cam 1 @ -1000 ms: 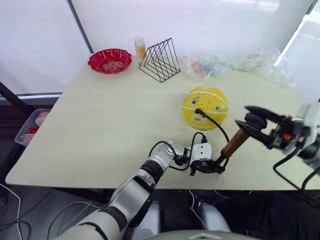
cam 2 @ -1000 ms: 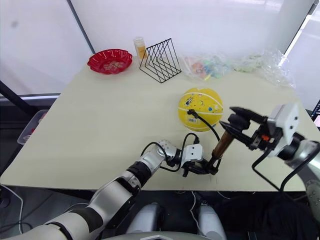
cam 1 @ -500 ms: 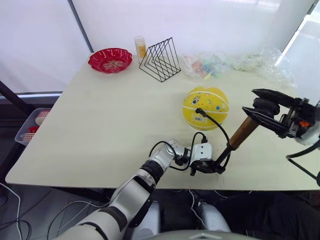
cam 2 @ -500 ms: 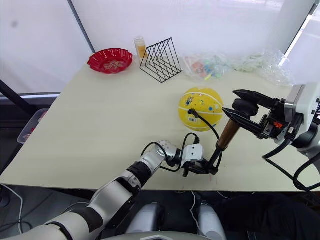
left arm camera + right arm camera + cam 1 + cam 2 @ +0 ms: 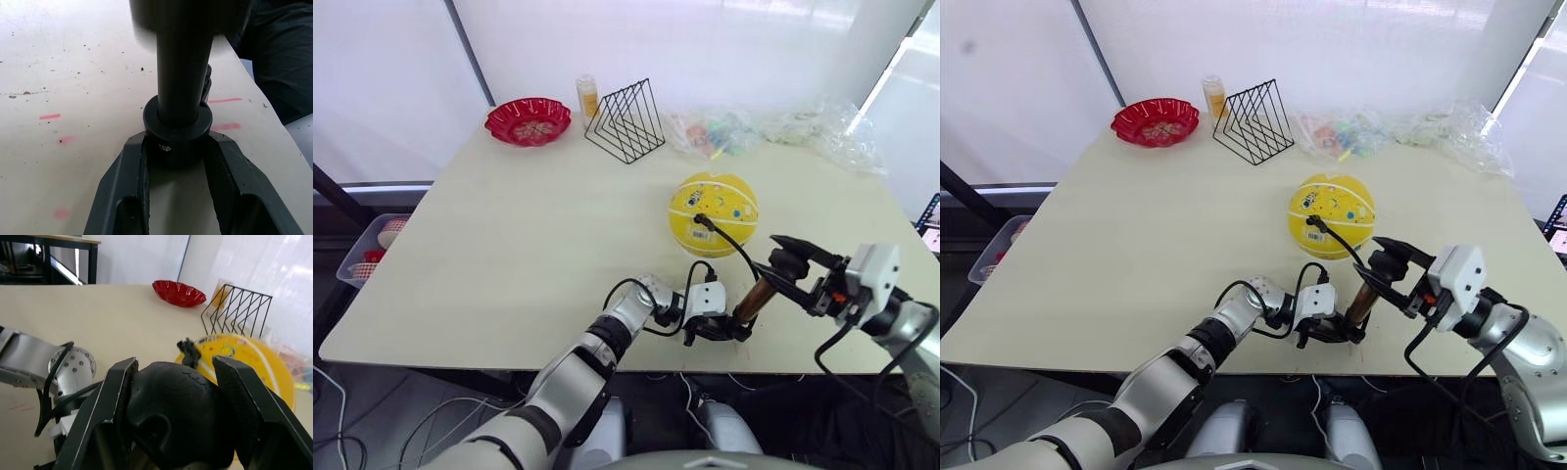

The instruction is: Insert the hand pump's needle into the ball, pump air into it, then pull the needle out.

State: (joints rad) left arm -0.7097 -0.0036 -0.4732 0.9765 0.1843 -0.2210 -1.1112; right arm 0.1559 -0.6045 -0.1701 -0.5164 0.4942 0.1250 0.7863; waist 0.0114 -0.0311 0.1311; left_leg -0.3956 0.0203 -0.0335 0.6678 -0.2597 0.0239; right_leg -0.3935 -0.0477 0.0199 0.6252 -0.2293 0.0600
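Left eye view has the left arm stretched low across the front edge of the bench (image 5: 460, 245), forearm nearly flat on the surface, wrist turned inward so the left gripper (image 5: 722, 330) points along the edge toward the right side. Its two black fingers (image 5: 128, 176) sit pressed against either side of the black bottom cap of the hand pump (image 5: 756, 297), pinning that end to the bench close to the front edge. The pump's gold-bronze barrel leans up and toward the right side from that cap.

The right arm comes in from the right side, elbow out beyond the bench, forearm angled inward and raised. The right gripper (image 5: 786, 271) wraps the pump's black T-handle (image 5: 176, 416) at the top of the barrel, one finger on each flank of the handle, closed onto it.

A thin black hose (image 5: 729, 238) loops up from the pump's base and runs to the yellow ball (image 5: 714, 212), which rests behind the pump, right of centre. The hose's black end fitting sits on the front left side of the ball; the needle itself is too small to make out.

A black wire rack (image 5: 626, 122), a red bowl (image 5: 529, 118) and a small bottle (image 5: 586, 95) stand along the back edge, with clear plastic bags (image 5: 822, 132) toward the back right corner.
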